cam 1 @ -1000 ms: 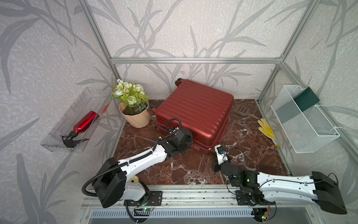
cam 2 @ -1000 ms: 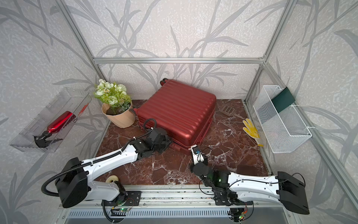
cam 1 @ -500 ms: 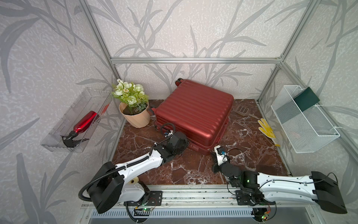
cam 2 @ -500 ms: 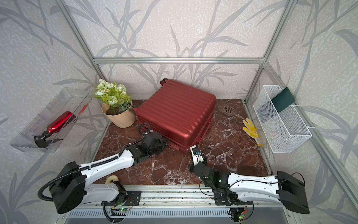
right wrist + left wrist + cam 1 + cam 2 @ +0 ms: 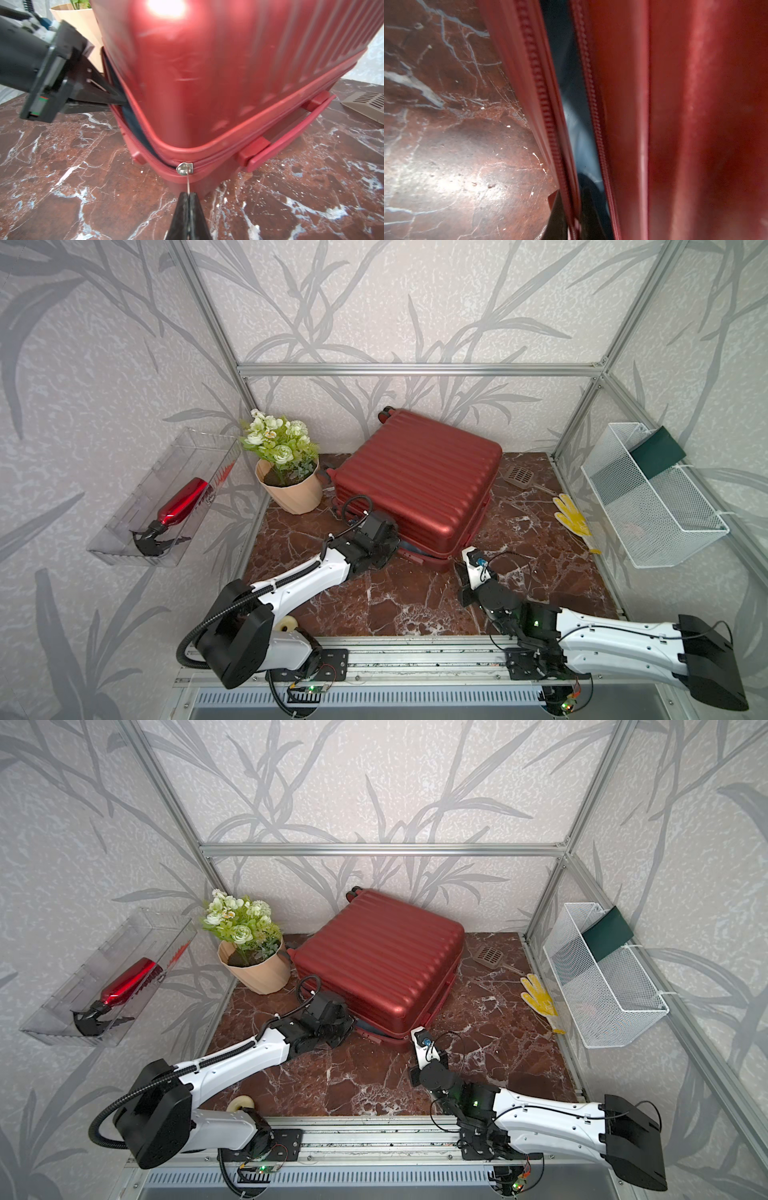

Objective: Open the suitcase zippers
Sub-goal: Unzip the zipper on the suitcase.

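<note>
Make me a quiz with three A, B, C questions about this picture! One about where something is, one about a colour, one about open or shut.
1. Where is the flower pot? A) beside the suitcase B) on top of it C) inside it
2. What colour is the glove on the floor? A) blue B) yellow C) green
3. The suitcase zipper is: A) fully shut B) partly open C) torn off
Answers: 1 A, it stands right next to it. 2 B, plainly yellow. 3 B, a gap shows blue lining up to the silver slider.

Both arms extended; left tool [image 5: 121,101] and right tool [image 5: 188,196] clamped.
</note>
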You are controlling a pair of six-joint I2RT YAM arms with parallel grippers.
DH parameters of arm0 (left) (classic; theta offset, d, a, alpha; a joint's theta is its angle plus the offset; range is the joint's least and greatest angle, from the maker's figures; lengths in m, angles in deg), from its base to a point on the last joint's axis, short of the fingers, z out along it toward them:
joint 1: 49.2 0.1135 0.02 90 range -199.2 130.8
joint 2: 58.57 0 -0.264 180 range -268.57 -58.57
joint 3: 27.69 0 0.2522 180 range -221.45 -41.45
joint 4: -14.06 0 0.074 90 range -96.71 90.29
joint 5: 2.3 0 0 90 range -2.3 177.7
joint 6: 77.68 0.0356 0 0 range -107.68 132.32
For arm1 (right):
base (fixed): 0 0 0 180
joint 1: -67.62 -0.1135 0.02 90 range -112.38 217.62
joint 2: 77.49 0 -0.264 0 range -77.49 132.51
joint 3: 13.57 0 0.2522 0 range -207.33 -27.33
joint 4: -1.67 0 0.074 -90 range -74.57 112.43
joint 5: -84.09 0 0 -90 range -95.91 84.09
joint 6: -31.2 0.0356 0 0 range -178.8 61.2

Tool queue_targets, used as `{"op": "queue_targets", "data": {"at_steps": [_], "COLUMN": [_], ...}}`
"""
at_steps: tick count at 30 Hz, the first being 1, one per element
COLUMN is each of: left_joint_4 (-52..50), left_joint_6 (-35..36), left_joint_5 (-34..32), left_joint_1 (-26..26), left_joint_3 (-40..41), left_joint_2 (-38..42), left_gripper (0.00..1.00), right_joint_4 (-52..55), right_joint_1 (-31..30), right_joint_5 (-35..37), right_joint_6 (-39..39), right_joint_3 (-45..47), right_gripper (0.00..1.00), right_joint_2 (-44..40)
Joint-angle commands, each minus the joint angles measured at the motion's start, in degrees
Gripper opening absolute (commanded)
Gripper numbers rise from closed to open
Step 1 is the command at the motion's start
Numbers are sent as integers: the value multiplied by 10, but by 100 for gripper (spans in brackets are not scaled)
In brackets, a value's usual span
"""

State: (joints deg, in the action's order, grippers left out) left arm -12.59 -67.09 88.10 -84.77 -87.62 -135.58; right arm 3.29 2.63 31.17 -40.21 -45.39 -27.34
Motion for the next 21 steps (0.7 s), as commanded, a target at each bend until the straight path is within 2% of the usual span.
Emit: {"op": "queue_targets", "data": {"at_steps": [1,5,12,16,21], "left_joint_4": [-65,-101,-150,-179,-204], "left_joint_6": [132,202,338,381,383], "left_joint_5": [-86,-38,28,12,-32], "left_joint_1": [53,75,78,79,90], "left_joint_3": [-6,-28,-38,-27,-17], "left_joint_2": [-5,-18,-17,11,47], "left_gripper": [0,0,0,0,0], "right_joint_4": [63,63,-17,-64,-124], "right_joint_1": [58,140,316,428,538], "right_joint_5": [15,7,-39,-91,-173], "right_joint_6": [-14,-30,-20,2,36], "right_joint_3": [-14,-18,-35,-63,-119], "right_gripper": [0,0,0,0,0], "right_joint_2": [-14,1,51,117,230]}}
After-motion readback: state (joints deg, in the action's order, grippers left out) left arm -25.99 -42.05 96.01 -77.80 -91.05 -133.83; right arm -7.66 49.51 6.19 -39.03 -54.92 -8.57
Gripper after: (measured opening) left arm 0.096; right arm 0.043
